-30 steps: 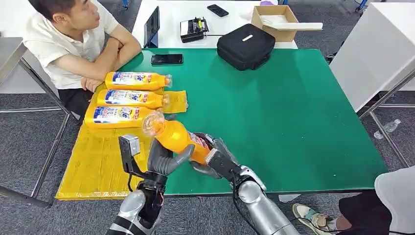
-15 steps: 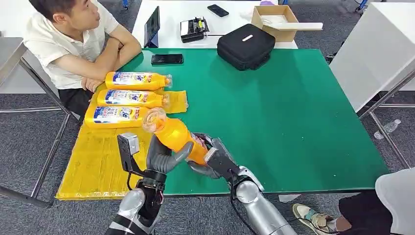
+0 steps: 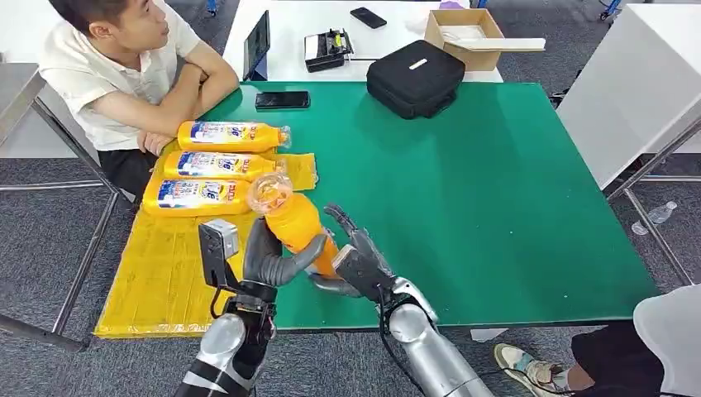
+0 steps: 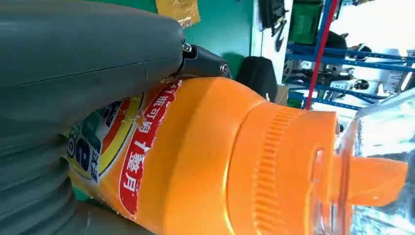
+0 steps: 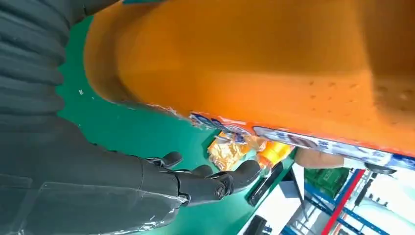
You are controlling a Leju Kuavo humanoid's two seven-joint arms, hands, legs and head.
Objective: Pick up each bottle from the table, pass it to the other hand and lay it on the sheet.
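An orange bottle point(image 3: 293, 223) with a clear cap is held tilted above the table's near edge, cap toward the sheet. My left hand point(image 3: 269, 260) grips it around the body. In the left wrist view the bottle point(image 4: 205, 156) lies under the left hand's thumb point(image 4: 73, 58). My right hand point(image 3: 360, 265) sits at the bottle's base with its fingers spread away from it. In the right wrist view the fingers point(image 5: 195, 183) are stretched out clear of the bottle point(image 5: 244, 63). Three more orange bottles point(image 3: 219, 165) lie side by side on the yellow sheet point(image 3: 165, 273).
A person point(image 3: 124, 74) sits at the table's far left corner, arms resting by the bottles. On the far side of the green table point(image 3: 496, 207) lie a phone point(image 3: 282, 100) and a black bag point(image 3: 416, 78). Another person's knee point(image 3: 670, 331) is at the near right.
My right hand has opened its fingers off the bottle. The bottle, now in the left hand's grip, has tipped more upright and shifted slightly toward the sheet.
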